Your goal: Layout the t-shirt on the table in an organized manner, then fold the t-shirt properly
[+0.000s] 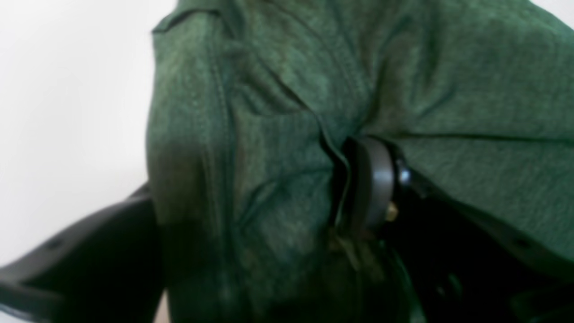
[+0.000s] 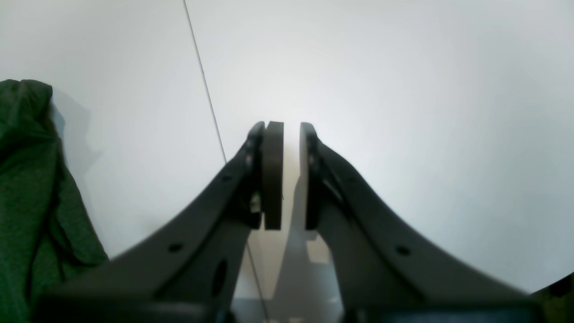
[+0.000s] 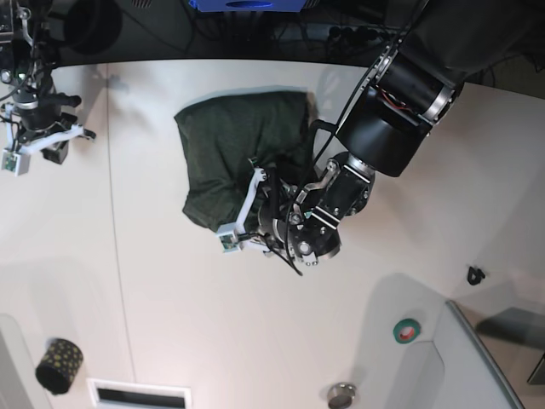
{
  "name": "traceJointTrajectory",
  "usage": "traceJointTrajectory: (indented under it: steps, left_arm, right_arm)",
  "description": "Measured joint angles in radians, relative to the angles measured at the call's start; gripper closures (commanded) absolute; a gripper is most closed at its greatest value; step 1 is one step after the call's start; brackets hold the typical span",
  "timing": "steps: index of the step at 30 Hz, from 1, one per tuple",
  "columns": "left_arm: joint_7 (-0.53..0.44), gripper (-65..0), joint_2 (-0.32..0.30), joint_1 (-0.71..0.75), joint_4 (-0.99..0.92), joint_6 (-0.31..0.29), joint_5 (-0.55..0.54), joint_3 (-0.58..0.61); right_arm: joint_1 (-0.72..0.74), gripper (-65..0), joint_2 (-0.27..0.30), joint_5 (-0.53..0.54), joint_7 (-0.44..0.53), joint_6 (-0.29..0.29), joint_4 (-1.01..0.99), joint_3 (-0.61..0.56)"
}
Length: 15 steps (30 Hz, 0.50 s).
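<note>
The dark green t-shirt (image 3: 238, 153) lies mostly flat, folded into a rough square, on the white table (image 3: 170, 298), toward the far middle. My left gripper (image 3: 255, 213) is down at the t-shirt's near edge. In the left wrist view its jaws stand wide apart: one finger is low on the left and the other pad (image 1: 374, 179) presses into the t-shirt (image 1: 291, 112), with slack cloth lying between them. My right gripper (image 3: 38, 136) hovers over bare table at the far left. Its pads are almost together, and my right gripper (image 2: 291, 130) holds nothing. One fold of the t-shirt (image 2: 27, 188) shows beside it.
A thin seam (image 3: 115, 247) runs across the tabletop. A black gold-dotted roll (image 3: 58, 365) and a white slotted plate (image 3: 140, 394) sit near left. Near right there are a grey raised tray (image 3: 477, 366), a green tape roll (image 3: 407, 330), a small metal disc (image 3: 342, 394) and a small black piece (image 3: 475, 275).
</note>
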Motion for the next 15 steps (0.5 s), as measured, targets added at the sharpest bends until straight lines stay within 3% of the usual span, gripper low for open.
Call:
traceJointTrajectory:
  steps: [8,15]
  left_arm:
    - [0.021,-43.6,-0.002,-0.028,0.085,0.000,0.004,0.003]
    - [0.108,-43.3,-0.007,-0.045,0.225,0.000,0.003,0.002]
  right_arm:
    - [0.000,-5.7,0.000,0.000,-0.001,0.000,0.000,0.000]
    - [0.000,-5.7,0.000,0.000,-0.002,0.000,0.000,0.000]
